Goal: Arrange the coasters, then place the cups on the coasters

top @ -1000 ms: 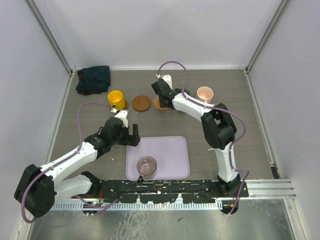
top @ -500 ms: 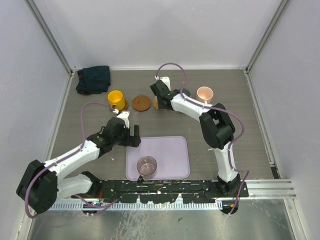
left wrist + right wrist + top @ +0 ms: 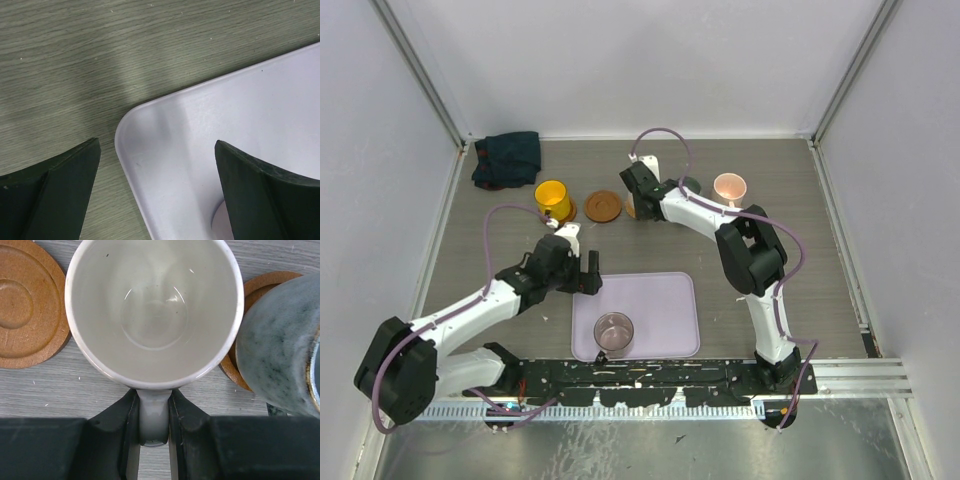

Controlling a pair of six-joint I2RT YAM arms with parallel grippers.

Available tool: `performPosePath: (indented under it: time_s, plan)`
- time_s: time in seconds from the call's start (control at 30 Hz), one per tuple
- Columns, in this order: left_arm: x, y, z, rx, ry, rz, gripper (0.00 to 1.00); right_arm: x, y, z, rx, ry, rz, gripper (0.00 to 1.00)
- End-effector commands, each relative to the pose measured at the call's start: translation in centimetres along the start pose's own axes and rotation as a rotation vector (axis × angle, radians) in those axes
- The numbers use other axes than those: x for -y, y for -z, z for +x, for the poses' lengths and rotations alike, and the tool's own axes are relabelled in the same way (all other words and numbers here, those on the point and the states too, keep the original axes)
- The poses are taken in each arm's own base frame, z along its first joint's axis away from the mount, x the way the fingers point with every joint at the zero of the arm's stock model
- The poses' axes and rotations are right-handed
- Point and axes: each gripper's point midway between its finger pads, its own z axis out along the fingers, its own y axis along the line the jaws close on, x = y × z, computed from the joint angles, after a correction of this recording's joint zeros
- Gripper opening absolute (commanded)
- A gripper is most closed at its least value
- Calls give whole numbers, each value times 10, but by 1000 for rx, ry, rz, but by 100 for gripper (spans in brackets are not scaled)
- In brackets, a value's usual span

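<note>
Right gripper (image 3: pixel 154 415) is clamping the cream-white cup (image 3: pixel 154 310) by its handle, just beside the grey-green cup (image 3: pixel 280 350). Any drift sideways is risking a knock between them. Left gripper (image 3: pixel 157 195) is hanging released, well apart from that cup.

Grey wood-grain table (image 3: pixel 650 250), lavender tray (image 3: pixel 660 300), dark folded cloth (image 3: pixel 507 158), brown coasters (image 3: pixel 604 206)

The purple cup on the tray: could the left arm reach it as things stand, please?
Probably yes. The left gripper hangs open and empty over the tray's far-left corner, and the purple cup stands alone on the tray nearby, with nothing between them.
</note>
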Motion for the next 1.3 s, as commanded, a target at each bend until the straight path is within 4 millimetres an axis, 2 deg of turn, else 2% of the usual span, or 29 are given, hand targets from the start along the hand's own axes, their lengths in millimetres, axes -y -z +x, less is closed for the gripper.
performPosePath:
  time_s: [0.0,0.27,0.47,0.77,1.1,1.27]
  plan:
    - [14,0,-23,71,-4,47,98,-16,19,-62,174,-84,-50,1]
    - [15,-1,-24,72,-3,52,98,-21,23,-68,201,-61,-45,1]
    - [15,0,-24,75,-2,53,98,-24,17,-61,184,-55,-47,1]
    - [14,1,-24,77,-2,53,98,-16,16,-52,168,-62,-9,1]
    - [14,0,-23,73,-1,53,98,-13,19,-58,200,-78,-3,1]
    - [14,1,-22,74,-1,52,98,-14,16,-54,186,-82,-5,1]
